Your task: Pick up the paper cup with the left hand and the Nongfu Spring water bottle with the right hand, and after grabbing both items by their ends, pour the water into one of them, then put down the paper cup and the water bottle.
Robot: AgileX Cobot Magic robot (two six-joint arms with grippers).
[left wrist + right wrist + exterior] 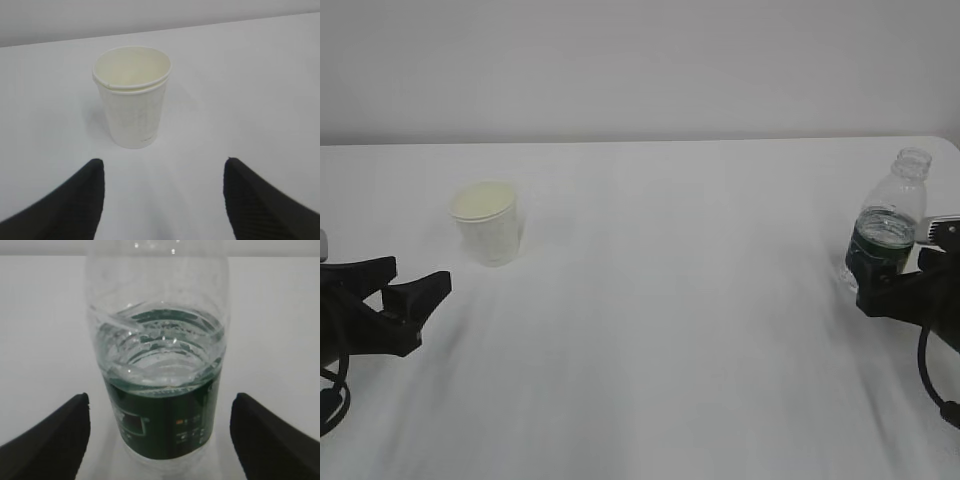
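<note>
The white paper cup [487,222] stands upright on the table at left, its cream inside showing. My left gripper [418,278] sits low, in front of it and to its left, open and holding nothing. In the left wrist view the cup [132,95] is ahead of the spread fingers [75,200], a short gap away. The capless Nongfu Spring water bottle [885,235] stands upright at the far right. My right gripper [898,285] is open around its lower body. In the right wrist view the bottle [162,425] stands between both fingers [55,435] with a gap on each side. Water [160,347] fills it to above the green label.
The white table [680,330] runs back to a pale wall. Its far edge [640,141] lies behind both objects, and its rounded right corner is just behind the bottle. A wide stretch of bare tabletop separates cup and bottle.
</note>
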